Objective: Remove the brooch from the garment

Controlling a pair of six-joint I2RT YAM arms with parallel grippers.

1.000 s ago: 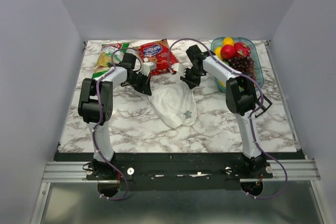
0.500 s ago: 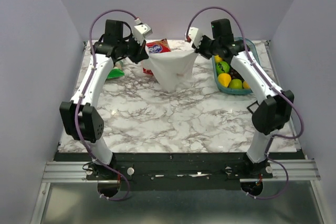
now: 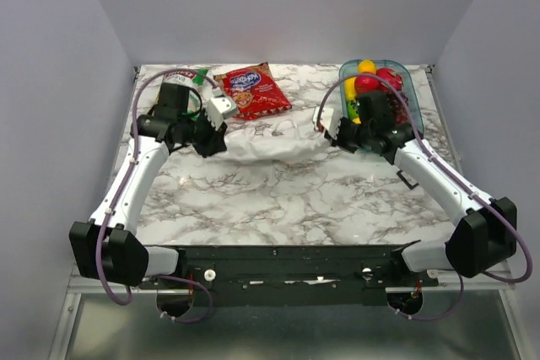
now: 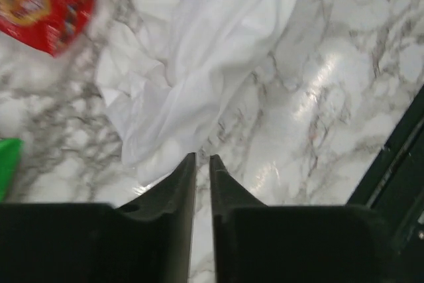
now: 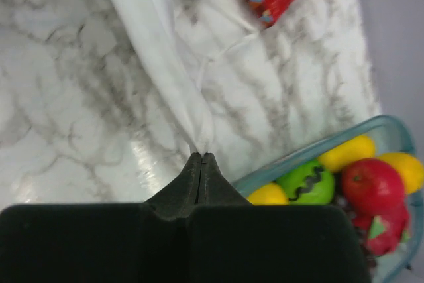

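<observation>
Two grippers flank the white garment (image 3: 270, 147), which is in the air over the middle of the marble table (image 3: 278, 200).
Right gripper (image 5: 201, 157): jaws pressed together, pinching the garment's right edge, near the fruit tub (image 5: 285, 164). Left gripper (image 4: 201, 160): jaws almost together with a thin slit, at the cloth's left end; they hold no cloth. Brooch cannot be made out in any view.

No writing can be made out anywhere. The red snack packet (image 3: 251, 90) carries a blue-and-white oval logo in the top view, too small to read; both wrist views show its print only as a blur. The green-and-white packet (image 3: 180, 79) shows small lettering, partly hidden and also illegible.
</observation>
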